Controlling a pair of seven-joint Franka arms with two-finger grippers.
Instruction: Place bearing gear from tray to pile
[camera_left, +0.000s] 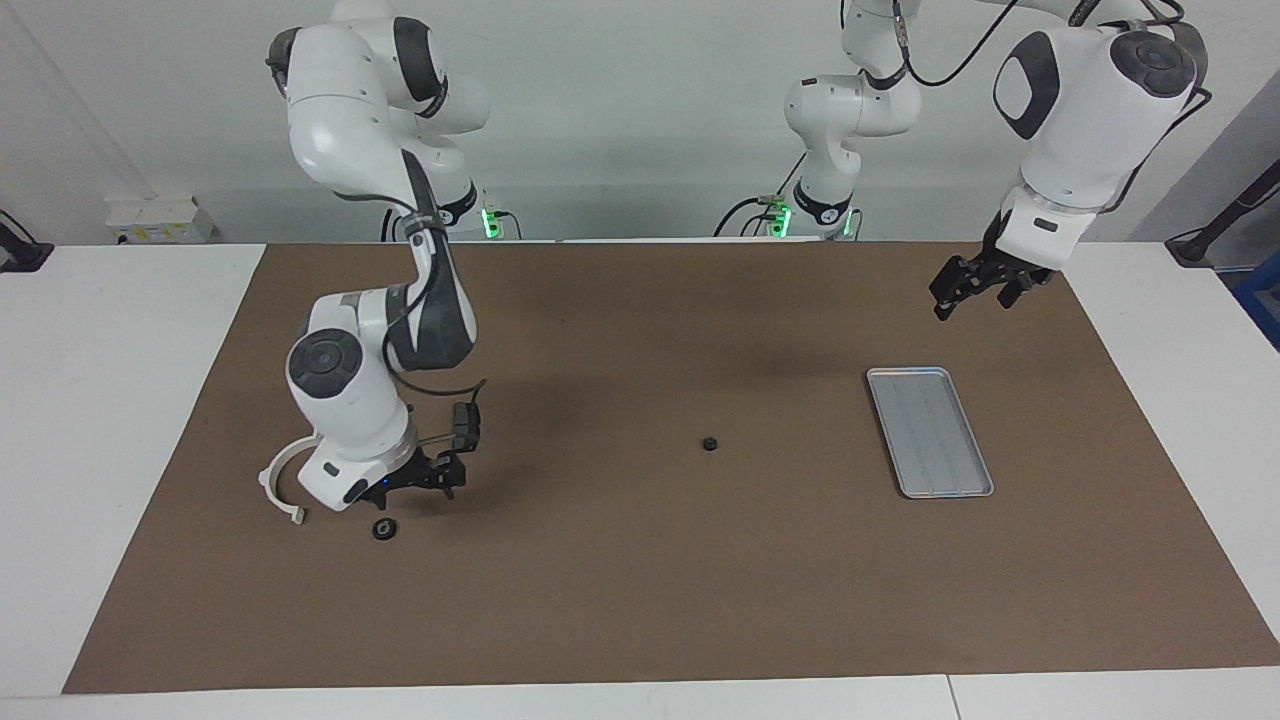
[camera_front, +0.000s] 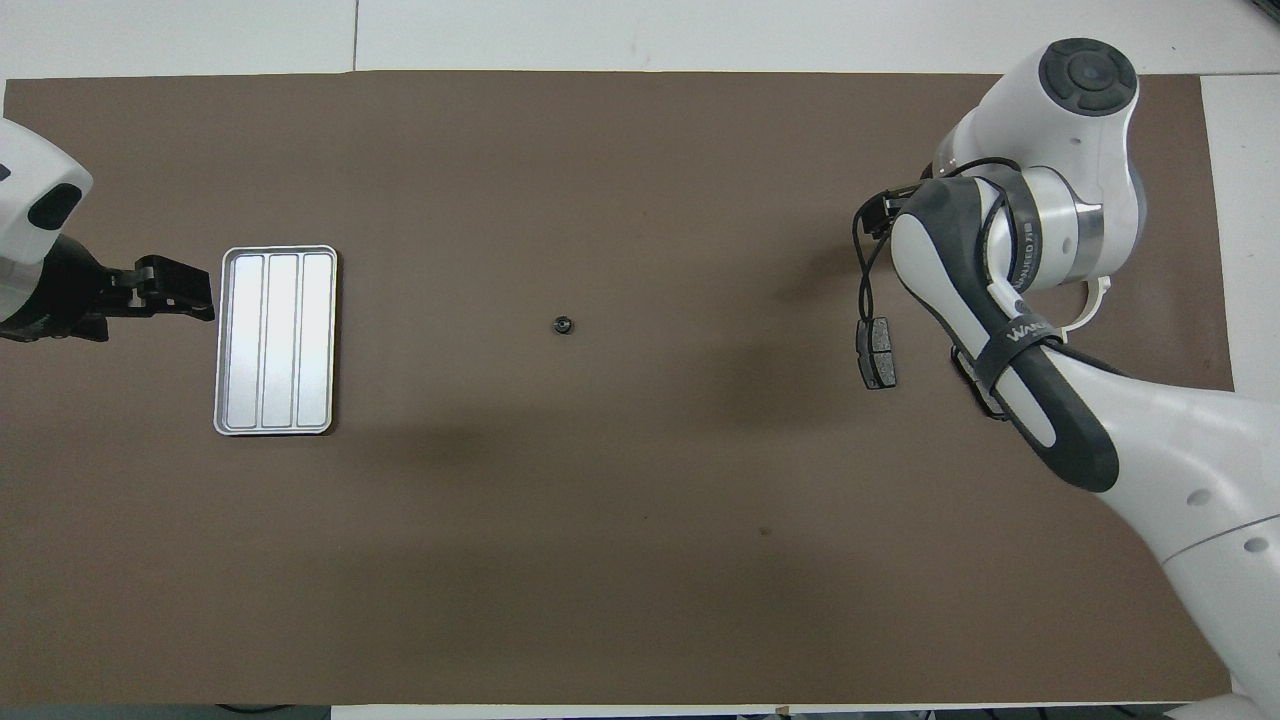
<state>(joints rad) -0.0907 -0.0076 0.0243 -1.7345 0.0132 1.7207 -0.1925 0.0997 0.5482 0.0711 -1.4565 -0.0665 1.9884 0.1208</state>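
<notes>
One small black bearing gear (camera_left: 709, 443) (camera_front: 563, 324) lies alone on the brown mat, midway between tray and pile. A second bearing gear (camera_left: 383, 528) lies in the pile beside the white half-ring bracket (camera_left: 279, 482) (camera_front: 1097, 303). My right gripper (camera_left: 441, 479) hangs open just above the mat, between that gear and a dark brake pad (camera_left: 465, 425) (camera_front: 876, 352). The silver tray (camera_left: 930, 432) (camera_front: 275, 340) holds nothing. Raised above the mat beside the tray, my left gripper (camera_left: 978, 285) (camera_front: 180, 298) is open and holds nothing.
Another brake pad (camera_front: 968, 372) shows only partly under the right arm in the overhead view. The right arm's elbow and cable hang low over the pile. White tabletop borders the mat on all sides.
</notes>
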